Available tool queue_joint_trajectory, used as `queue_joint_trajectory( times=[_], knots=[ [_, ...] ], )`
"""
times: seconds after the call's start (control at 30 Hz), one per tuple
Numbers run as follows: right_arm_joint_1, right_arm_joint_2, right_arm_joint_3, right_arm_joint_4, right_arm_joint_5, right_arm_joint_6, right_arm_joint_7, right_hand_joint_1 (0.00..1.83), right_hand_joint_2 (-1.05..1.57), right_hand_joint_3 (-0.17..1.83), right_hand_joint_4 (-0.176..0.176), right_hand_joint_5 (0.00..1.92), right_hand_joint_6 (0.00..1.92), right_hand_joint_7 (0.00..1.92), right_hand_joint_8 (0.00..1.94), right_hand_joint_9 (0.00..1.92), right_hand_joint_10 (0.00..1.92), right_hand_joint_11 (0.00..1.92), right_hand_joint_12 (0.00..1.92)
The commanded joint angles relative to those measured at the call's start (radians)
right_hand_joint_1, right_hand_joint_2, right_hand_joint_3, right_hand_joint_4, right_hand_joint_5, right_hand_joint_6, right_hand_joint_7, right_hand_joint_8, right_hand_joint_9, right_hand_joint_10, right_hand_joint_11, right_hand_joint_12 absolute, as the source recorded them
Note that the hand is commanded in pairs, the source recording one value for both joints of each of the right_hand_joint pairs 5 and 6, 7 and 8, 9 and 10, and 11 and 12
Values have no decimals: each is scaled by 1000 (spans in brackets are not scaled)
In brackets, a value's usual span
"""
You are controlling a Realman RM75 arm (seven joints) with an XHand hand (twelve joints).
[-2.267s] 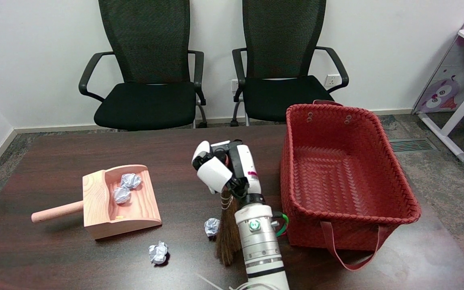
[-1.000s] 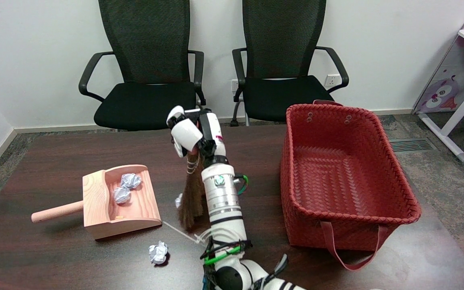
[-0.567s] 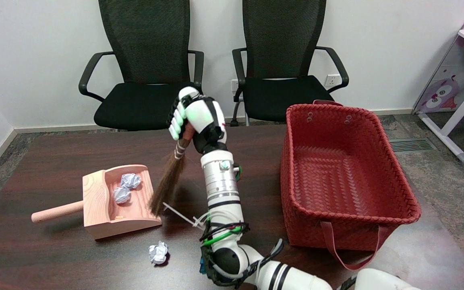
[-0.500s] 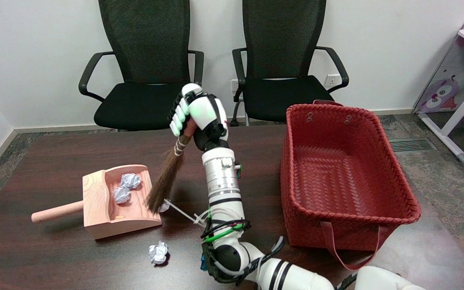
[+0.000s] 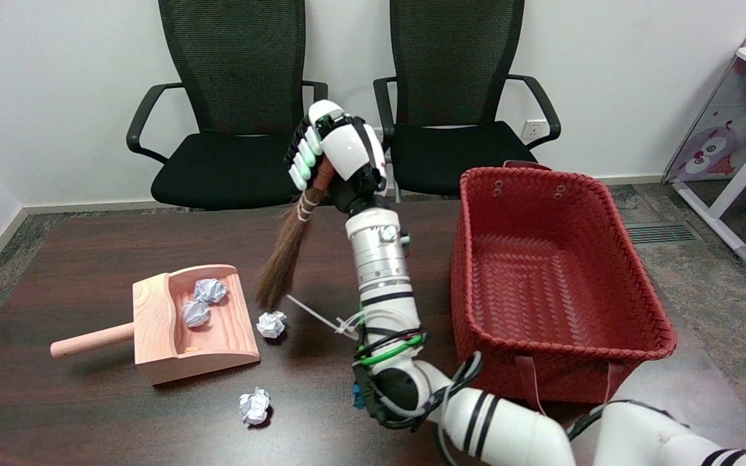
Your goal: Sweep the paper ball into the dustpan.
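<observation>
**Paper ball just short of the dustpan's open side**

The paper ball [image 5: 272, 323] lies on the dark wooden table [image 5: 88, 246], down and to the left of the right hand [image 5: 337, 152], just beside the open side of the wooden dustpan [image 5: 193, 323] but not touching it. The hand is raised high above the far part of the table, its fingers [image 5: 300, 160] wrapped tight around the handle of a small broom [image 5: 285, 255]. The handle is almost wholly swallowed by the hand; only a short reddish stub and the bound neck show below it. The bristles hang down and leftward from the hand, their tips near the ball; whether they touch the table I cannot tell.

Two more crumpled balls [image 5: 203, 301] sit inside the pan, and another ball [image 5: 254, 406] lies nearer me, apart from everything. A white cable tie [image 5: 311, 314] sticks out from the forearm. The arm's lower part runs off the bottom edge.

To the hand's right stands a red woven basket [image 5: 638, 310]. Beyond it, two black mesh chairs [image 5: 237, 129] stand against a white wall, and a white desk leg [image 5: 735, 188] is cut off at the far right.
</observation>
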State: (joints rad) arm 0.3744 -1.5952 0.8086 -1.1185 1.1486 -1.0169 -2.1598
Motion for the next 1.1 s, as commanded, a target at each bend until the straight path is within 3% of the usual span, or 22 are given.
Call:
queue_joint_trajectory(
  times=[0.03, 0.37, 0.67, 0.9, 1.1],
  knots=[
    [-34, 311, -104, -363, 17, 277, -354, 726, 1571, 1390, 20, 1920, 1920, 1920, 1920, 1920, 1920, 1920, 1920],
    [-91, 330, -75, -384, -121, 491, -399, 788, 1571, 1529, 19, 1920, 1920, 1920, 1920, 1920, 1920, 1920, 1920],
    [-93, 316, 69, -444, -328, 928, -399, 837, 1571, 1605, 19, 1920, 1920, 1920, 1920, 1920, 1920, 1920, 1920],
    [-96, 315, 119, -492, -394, 1041, -399, 856, 1571, 1662, 18, 1920, 1920, 1920, 1920, 1920, 1920, 1920, 1920],
    [-88, 269, 98, -438, -406, 1071, -399, 863, 1571, 1746, 17, 1920, 1920, 1920, 1920, 1920, 1920, 1920, 1920]
  ],
)
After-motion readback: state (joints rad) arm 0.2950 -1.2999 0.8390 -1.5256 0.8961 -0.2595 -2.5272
